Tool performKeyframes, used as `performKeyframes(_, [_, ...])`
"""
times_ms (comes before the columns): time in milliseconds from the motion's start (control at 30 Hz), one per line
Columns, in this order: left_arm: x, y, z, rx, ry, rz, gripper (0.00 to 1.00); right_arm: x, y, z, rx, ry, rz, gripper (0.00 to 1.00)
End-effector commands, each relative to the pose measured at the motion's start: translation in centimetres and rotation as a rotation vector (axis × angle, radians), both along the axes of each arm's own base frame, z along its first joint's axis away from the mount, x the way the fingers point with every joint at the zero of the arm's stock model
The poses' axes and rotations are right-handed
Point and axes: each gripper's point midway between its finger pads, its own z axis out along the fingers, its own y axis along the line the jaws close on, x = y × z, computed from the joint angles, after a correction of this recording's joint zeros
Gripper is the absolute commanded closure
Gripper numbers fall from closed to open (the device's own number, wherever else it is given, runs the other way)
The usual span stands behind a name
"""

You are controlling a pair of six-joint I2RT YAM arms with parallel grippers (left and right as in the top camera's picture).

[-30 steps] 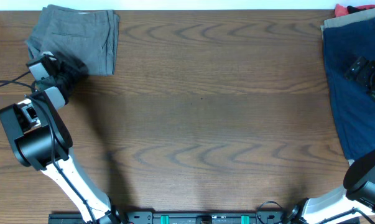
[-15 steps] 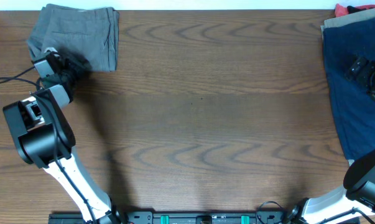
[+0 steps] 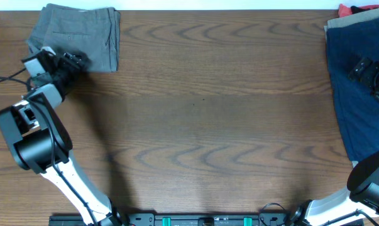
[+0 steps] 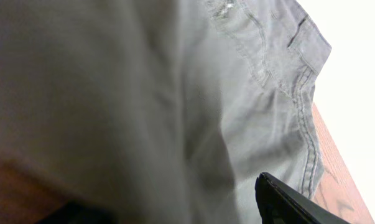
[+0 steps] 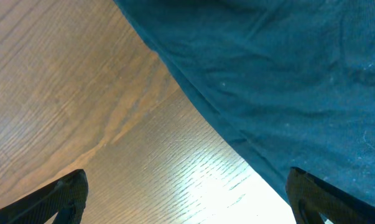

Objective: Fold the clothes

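Observation:
The grey-olive shorts [image 3: 82,34] lie folded in a compact stack at the table's far left corner. My left gripper [image 3: 75,60] sits at the stack's near edge, with its jaws apart. In the left wrist view the grey fabric [image 4: 175,93] with a stitched seam fills the frame. One dark fingertip [image 4: 280,199] shows at the lower right, well away from the other. My right gripper [image 3: 365,70] hovers open over the navy shorts [image 3: 359,94] at the right. It holds nothing, and wood grain shows between its fingers [image 5: 187,199].
The navy shorts [image 5: 287,74] spread along the table's right edge, over a tan garment [image 3: 352,23] and a red garment [image 3: 347,10] in the far right corner. A black cable trails off the left edge near my left arm. The brown wooden table [image 3: 208,113] spans the middle.
My left gripper has opened and let go of the grey shorts' near edge, and the wrist has risen slightly. The stack's near edge has settled a little farther back. The right arm has not moved.

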Motion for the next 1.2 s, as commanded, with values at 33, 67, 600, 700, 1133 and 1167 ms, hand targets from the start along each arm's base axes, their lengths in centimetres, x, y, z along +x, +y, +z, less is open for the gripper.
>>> performKeyframes(33, [-2.2, 2.0, 0.0, -0.023, 0.046, 0.051, 0.28, 0.0, -0.1, 0.2, 0.002, -0.006, -0.013, 0.01])
performKeyframes(67, [-2.4, 2.4, 0.8, -0.017, 0.039, 0.057, 0.27, 0.0, -0.1, 0.2, 0.002, -0.006, -0.013, 0.01])
performKeyframes(600, [-11.5, -2.6, 11.8, -0.154, 0.209, 0.027, 0.02, 0.0, -0.1, 0.2, 0.002, -0.006, -0.013, 0.01])
performKeyframes(700, [-13.5, -5.2, 13.4, -0.183, 0.218, -0.065, 0.02, 0.0, -0.1, 0.2, 0.002, -0.006, -0.014, 0.01])
performKeyframes(1133, [-25.8, -14.6, 21.5, 0.005, 0.129, -0.339, 0.02, 0.0, -0.1, 0.2, 0.002, -0.006, -0.013, 0.01])
performKeyframes(1167, [-26.8, -15.1, 22.0, 0.017, 0.124, -0.335, 0.02, 0.0, -0.1, 0.2, 0.002, -0.006, -0.013, 0.01])
